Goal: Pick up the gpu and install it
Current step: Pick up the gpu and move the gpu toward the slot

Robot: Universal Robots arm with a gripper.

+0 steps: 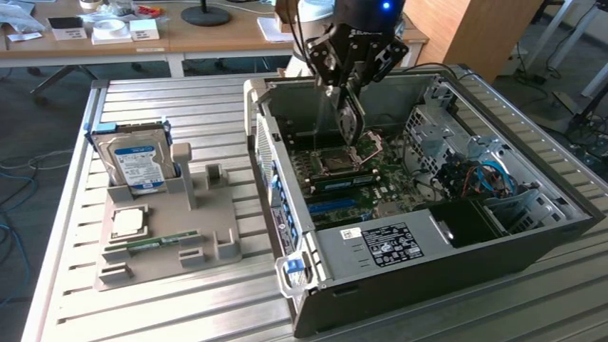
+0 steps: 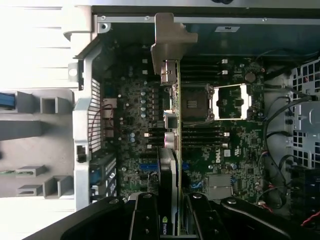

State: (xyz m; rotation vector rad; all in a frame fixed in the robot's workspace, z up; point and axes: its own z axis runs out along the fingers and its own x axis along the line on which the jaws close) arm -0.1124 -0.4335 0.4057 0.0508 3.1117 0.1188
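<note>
My gripper point(image 1: 349, 87) hangs over the open computer case point(image 1: 285, 214) and is shut on the gpu point(image 1: 352, 120), a thin dark card held on edge. The card hangs down inside the case, just above the motherboard point(image 1: 366, 187) and beside the processor socket point(image 1: 338, 162). In the wrist view the gpu point(image 2: 169, 167) appears edge-on, running away from the gripper point(image 2: 172, 220). Its silver bracket point(image 2: 168, 42) is at the far end, by the case's rear wall. Whether the card's edge touches a slot is hidden.
A grey parts holder point(image 1: 213, 214) lies on the slatted table at the exterior view's left. It carries a blue-labelled hard drive point(image 1: 136, 162), a processor chip point(image 1: 128, 221) and a green RAM stick point(image 1: 156, 241). Cables point(image 1: 485, 178) and the power supply point(image 1: 380, 246) crowd the case.
</note>
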